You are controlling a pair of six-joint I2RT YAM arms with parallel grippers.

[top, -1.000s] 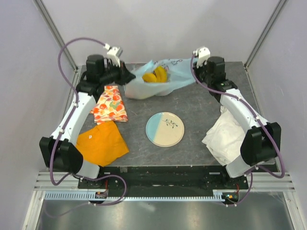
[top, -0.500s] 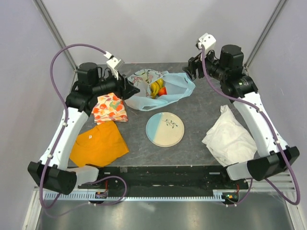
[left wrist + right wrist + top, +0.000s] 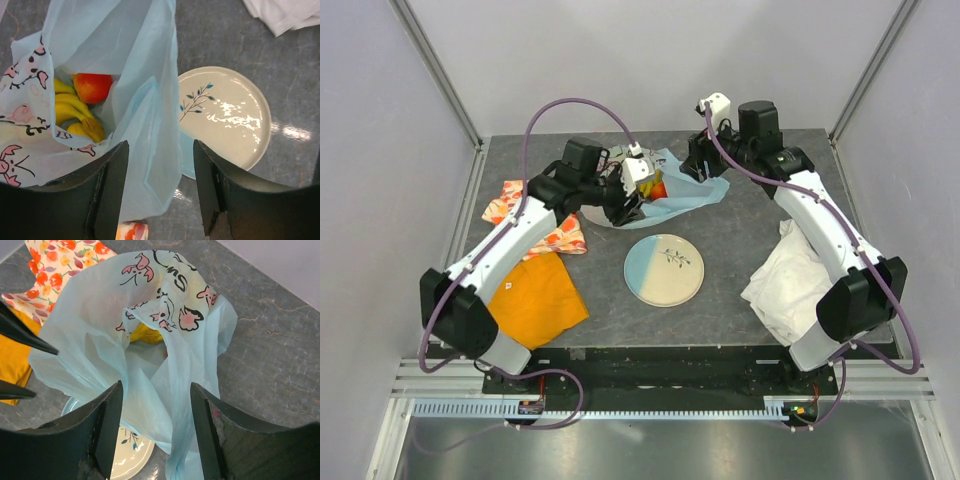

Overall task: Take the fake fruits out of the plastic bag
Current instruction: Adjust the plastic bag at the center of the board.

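so just behind the plate point(image 3: 664, 270) sits the plastic bag point(image 3: 682, 190) with the bananas point(image 3: 70, 107) and a red fruit point(image 3: 92, 86) inside it, left gripper point(image 3: 160, 150) over its end behind-left of the plate, right gripper point(image 3: 156, 390) behind-right of the plate, both with jaws spread wide, gripping nothing

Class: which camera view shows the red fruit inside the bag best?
Left wrist: the red fruit lies unobstructed in the plastic bag's open mouth. The top view shows only a small red patch; in the right wrist view, bag folds hide it.
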